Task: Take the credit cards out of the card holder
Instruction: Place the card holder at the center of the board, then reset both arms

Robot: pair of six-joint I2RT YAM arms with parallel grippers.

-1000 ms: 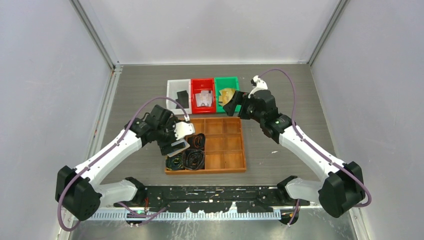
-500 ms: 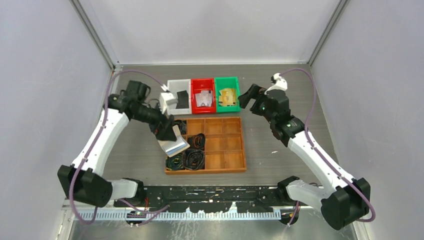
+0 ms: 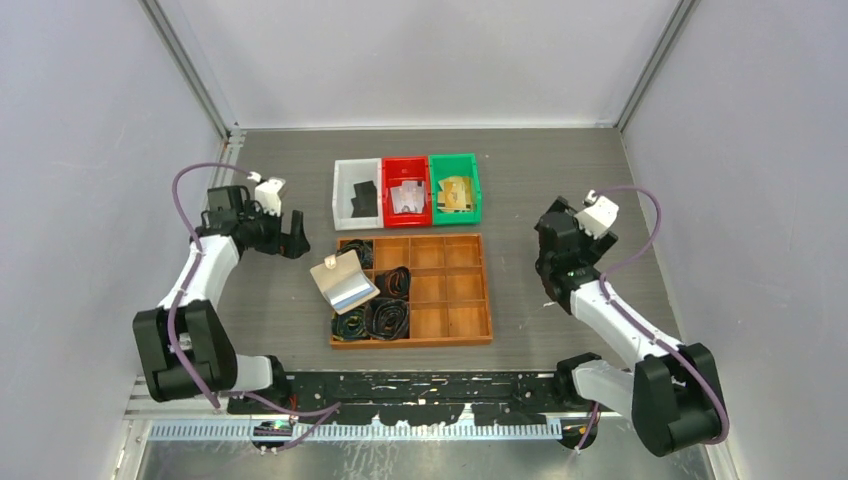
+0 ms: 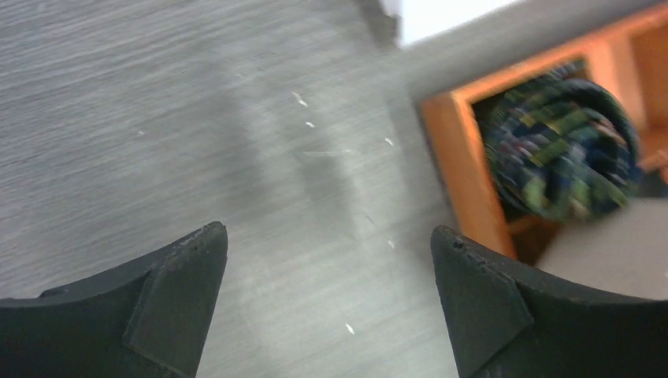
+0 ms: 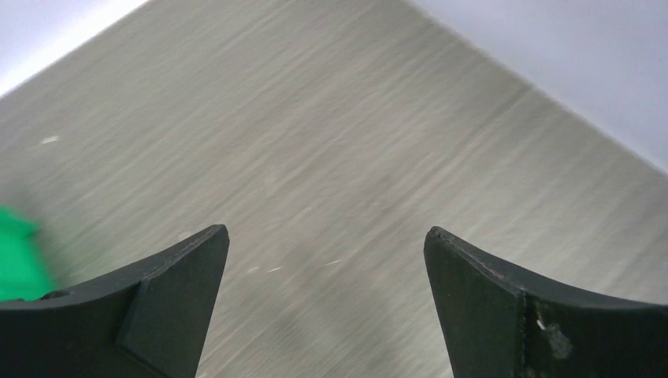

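Card holder (image 3: 343, 283) nearest the left hand (image 3: 292, 236); both hands spread and empty

The card holder lay open across the left rim of the wooden tray (image 3: 410, 342), tan flap toward the far side, silvery pockets facing up, resting partly on the coiled belts (image 3: 385, 318). The left hand hung just to its left and a little beyond it over the bare bench (image 3: 560, 170), with nothing between its fingers. The right hand (image 3: 552, 225), equally wide and holding nothing, stood well apart past the tray's right side. Credit cards (image 3: 407, 196) lay in the small bins (image 3: 337, 195) at the far edge, and whether any sat in the holder's pockets could not be told. Any reach looked shortest for the left arm, moving rightward and nearer.
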